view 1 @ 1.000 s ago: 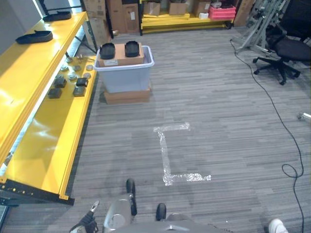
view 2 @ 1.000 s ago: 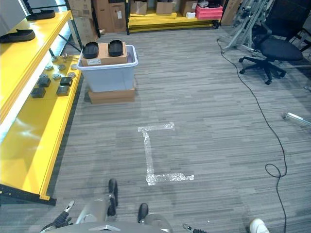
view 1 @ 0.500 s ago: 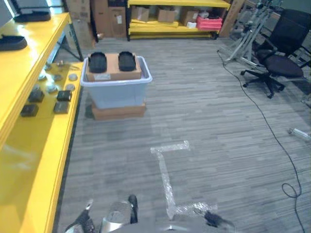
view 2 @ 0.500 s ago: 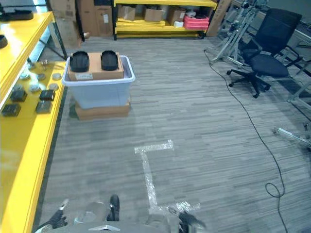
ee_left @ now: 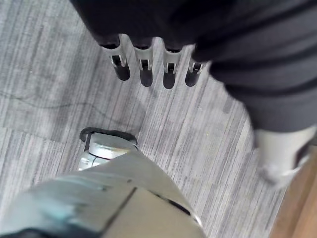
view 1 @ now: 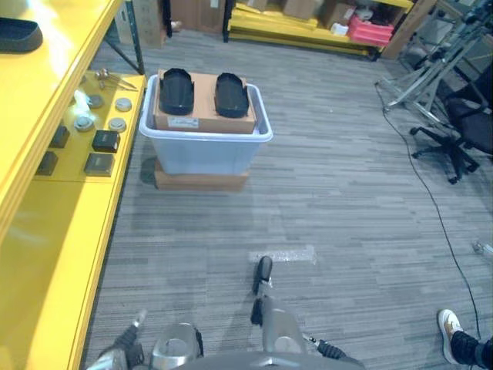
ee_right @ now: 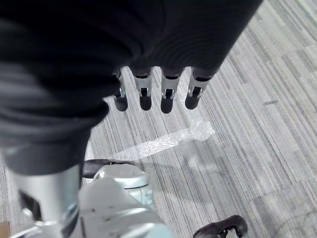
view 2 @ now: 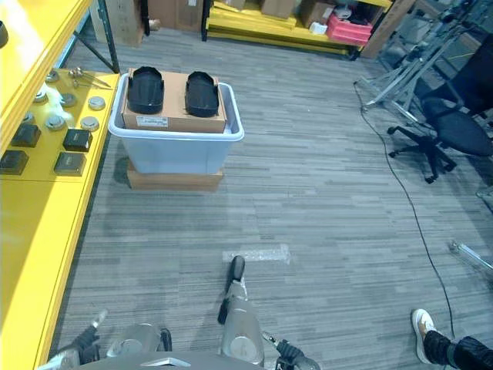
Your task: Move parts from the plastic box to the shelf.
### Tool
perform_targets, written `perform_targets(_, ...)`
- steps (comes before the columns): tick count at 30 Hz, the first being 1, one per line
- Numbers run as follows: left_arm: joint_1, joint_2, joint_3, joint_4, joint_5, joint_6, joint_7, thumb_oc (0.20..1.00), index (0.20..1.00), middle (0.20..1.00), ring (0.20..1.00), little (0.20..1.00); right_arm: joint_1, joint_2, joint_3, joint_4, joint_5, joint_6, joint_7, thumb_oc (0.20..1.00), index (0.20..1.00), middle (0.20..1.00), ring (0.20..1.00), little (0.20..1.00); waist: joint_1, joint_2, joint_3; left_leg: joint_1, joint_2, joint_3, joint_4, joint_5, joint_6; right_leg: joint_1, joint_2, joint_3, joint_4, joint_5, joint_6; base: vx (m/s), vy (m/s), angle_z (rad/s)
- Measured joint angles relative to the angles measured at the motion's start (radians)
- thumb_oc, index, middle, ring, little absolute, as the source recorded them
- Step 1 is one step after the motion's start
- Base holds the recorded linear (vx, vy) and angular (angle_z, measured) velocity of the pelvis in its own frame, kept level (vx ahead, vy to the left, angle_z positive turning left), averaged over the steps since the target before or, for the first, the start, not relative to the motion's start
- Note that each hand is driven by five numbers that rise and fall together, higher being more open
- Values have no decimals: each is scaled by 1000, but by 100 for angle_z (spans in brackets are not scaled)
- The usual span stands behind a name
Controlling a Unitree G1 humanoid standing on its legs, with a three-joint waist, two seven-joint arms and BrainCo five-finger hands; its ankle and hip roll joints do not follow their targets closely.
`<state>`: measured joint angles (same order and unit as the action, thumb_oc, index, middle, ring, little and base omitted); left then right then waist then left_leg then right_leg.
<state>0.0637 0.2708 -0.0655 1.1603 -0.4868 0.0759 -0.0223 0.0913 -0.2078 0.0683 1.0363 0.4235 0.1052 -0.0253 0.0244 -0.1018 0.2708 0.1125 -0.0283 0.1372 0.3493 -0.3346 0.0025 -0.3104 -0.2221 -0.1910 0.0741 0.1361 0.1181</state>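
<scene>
plastic box [view 1: 206, 151] ahead, right hand [ee_right: 156, 94] fingers relaxed

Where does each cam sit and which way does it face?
Left eye view: on the head, looking down and forward at the plastic box beside the yellow shelf.
Right eye view: same head, slightly offset, same box, same shelf and the parts lying on the box.
Left wrist view: on the left wrist, looking along the left hand at the floor; fingers hang relaxed.
Right wrist view: on the right wrist, along the right hand, fingers relaxed, toward the floor tape.
Shared: both eye views show box, shelf and tape.
</scene>
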Motion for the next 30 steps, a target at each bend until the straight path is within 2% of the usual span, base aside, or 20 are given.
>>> perform_targets(2, -4, -9, -10, 0, 0, -2, -3, 1000, 1000, 1000, 1000, 1000, -20, -10, 6, 22, -1, 0, 0, 1000, 1000, 1000, 1000, 1000, -1, 18, -12, 59, 11, -5, -55, 12, -26, 46, 43, -14, 10, 6, -9, 608, -294, 25)
perform_targets(3, -10, -11, -9, 5, -2, -9, -4, 1000, 1000, 1000, 1000, 1000, -34, -15, 6, 34, -1, 0, 0, 1000, 1000, 1000, 1000, 1000, -10, 10, -17, 91, 14, -19, -57, 18, -63, 118, 74, 16, -19, 50, -66, 541, -249, 47)
perform_targets(5, -31, -50, -6, 10, -4, -17, -14, 1000, 1000, 1000, 1000, 1000, -68, -51, 9, 62, -23, 8, -1, 1000, 1000, 1000, 1000, 1000, -15, 65, -44, 150, 58, -25, -59, 57, -120, 139, 108, 18, 64, 53, -104, 508, -302, 30)
perform_targets(7, -31, -74, 6, 25, -4, -28, -16, 1000, 1000, 1000, 1000, 1000, -85, -74, 16, 72, -34, 8, -1, 1000, 1000, 1000, 1000, 1000, 0, 79, -77, 129, 88, -27, 38, 126, -121, 170, 138, 10, 91, -6, -123, 360, -303, -16)
perform_targets(8, -32, -78, 20, 36, -4, -33, -15, 1000, 1000, 1000, 1000, 1000, -94, -80, 19, 78, -34, 8, -1, 1000, 1000, 1000, 1000, 1000, 6, 69, -90, 87, 103, -29, 142, 165, -107, 185, 146, 15, 79, -23, -134, 364, -315, -43)
perform_targets(9, -19, -75, 46, 43, -7, -39, -13, 1000, 1000, 1000, 1000, 1000, -90, -82, 44, 78, -36, 8, -6, 1000, 1000, 1000, 1000, 1000, 31, 32, -124, -79, 119, -73, 429, 455, -116, 244, 180, 22, 50, -70, -182, 422, -309, -22)
perform_targets(10, -16, -69, 57, 47, -14, -40, -13, 1000, 1000, 1000, 1000, 1000, -84, -80, 44, 79, -35, 10, -6, 1000, 1000, 1000, 1000, 1000, 30, 27, -134, -158, 120, -97, 542, 588, -85, 273, 186, 24, 16, -77, -197, 309, -167, 1)
perform_targets(11, -19, -66, 60, 34, -24, -38, -11, 1000, 1000, 1000, 1000, 1000, -80, -85, 38, 83, -35, 12, -10, 1000, 1000, 1000, 1000, 1000, 31, 30, -129, -270, 108, -115, 679, 529, -72, 291, 199, 22, -7, -83, -210, 202, -4, 10)
perform_targets(12, -25, -63, 60, 25, -37, -40, -8, 1000, 1000, 1000, 1000, 1000, -84, -85, 23, 116, -36, 16, -11, 1000, 1000, 1000, 1000, 1000, 52, 8, -110, -338, 75, -85, 676, 394, -53, 304, 190, 33, -22, -83, -212, 231, 27, -27)
perform_targets(14, -11, -53, 64, 33, -61, -27, -2, 1000, 1000, 1000, 1000, 1000, -100, -89, 18, 139, -39, 29, -16, 1000, 1000, 1000, 1000, 1000, 62, 5, -88, -394, 50, 4, 443, 303, -28, 365, 204, 40, -76, -89, -205, 264, 58, -41)
perform_targets(15, -6, -53, 64, 35, -62, -25, 2, 1000, 1000, 1000, 1000, 1000, -100, -90, 12, 140, -39, 28, -19, 1000, 1000, 1000, 1000, 1000, 58, 2, -85, -396, 46, 21, 359, 299, -29, 382, 209, 38, -93, -94, -207, 271, 108, -10)
perform_targets(16, -4, -52, 64, 37, -93, -17, 7, 1000, 1000, 1000, 1000, 1000, -92, -91, 6, 150, -47, 29, -21, 1000, 1000, 1000, 1000, 1000, 58, 18, -80, -400, 31, 65, 99, 329, -48, 432, 223, 16, -136, -87, -207, 382, 175, 2)
perform_targets(18, -20, -53, 63, 37, -112, -17, 11, 1000, 1000, 1000, 1000, 1000, -86, -94, 7, 165, -65, 29, -22, 1000, 1000, 1000, 1000, 1000, 57, 41, -67, -415, 27, 60, -96, 382, -63, 471, 241, 18, -161, -101, -187, 391, 186, -1)
perform_targets(20, -22, -58, 70, 39, -140, -17, 15, 1000, 1000, 1000, 1000, 1000, -83, -103, 9, 166, -68, 28, -29, 1000, 1000, 1000, 1000, 1000, 57, 72, -62, -387, 49, 49, -379, 442, -82, 484, 269, 32, -155, -119, -157, 286, 138, -15)
perform_targets(22, -27, -58, 102, 40, -140, -17, 16, 1000, 1000, 1000, 1000, 1000, -74, -107, 26, 157, -68, 25, -29, 1000, 1000, 1000, 1000, 1000, 62, 98, -48, -411, 78, 17, -380, 478, -89, 520, 277, 52, -154, -132, -168, 275, 178, -29)
perform_targets(24, -27, -56, 141, 42, -140, -20, 15, 1000, 1000, 1000, 1000, 1000, -55, -113, 48, 121, -67, 8, -28, 1000, 1000, 1000, 1000, 1000, 65, 106, -47, -411, 95, 5, -324, 477, -85, 546, 263, 69, -149, -165, -171, 259, 165, -35)
perform_targets(27, -34, -56, 149, 60, -139, -42, 19, 1000, 1000, 1000, 1000, 1000, -53, -116, 47, 91, -58, 6, -30, 1000, 1000, 1000, 1000, 1000, 61, 80, -49, -332, 95, 58, -216, 444, -80, 567, 196, 80, -65, -275, -116, 356, 174, -20)
perform_targets(28, -29, -55, 147, 59, -138, -44, 18, 1000, 1000, 1000, 1000, 1000, -38, -118, 46, 96, -55, 4, -31, 1000, 1000, 1000, 1000, 1000, 59, 98, -57, -268, 111, 60, -245, 425, -54, 583, 195, 78, -39, -310, -86, 246, 145, 16)
perform_targets(29, -44, -45, 144, 61, -138, -47, 21, 1000, 1000, 1000, 1000, 1000, -39, -102, 46, 102, -55, 0, -31, 1000, 1000, 1000, 1000, 1000, 56, 69, -43, -247, 86, 88, -254, 460, 41, 591, 169, 52, 9, -342, -64, 255, 180, 6)
perform_targets(30, -56, -31, 144, 46, -136, -48, 22, 1000, 1000, 1000, 1000, 1000, -49, -78, 44, 103, -55, -4, -32, 1000, 1000, 1000, 1000, 1000, 80, 44, -39, -223, 63, 101, -260, 441, 39, 585, 137, 24, 50, -351, -61, 153, 156, -14)
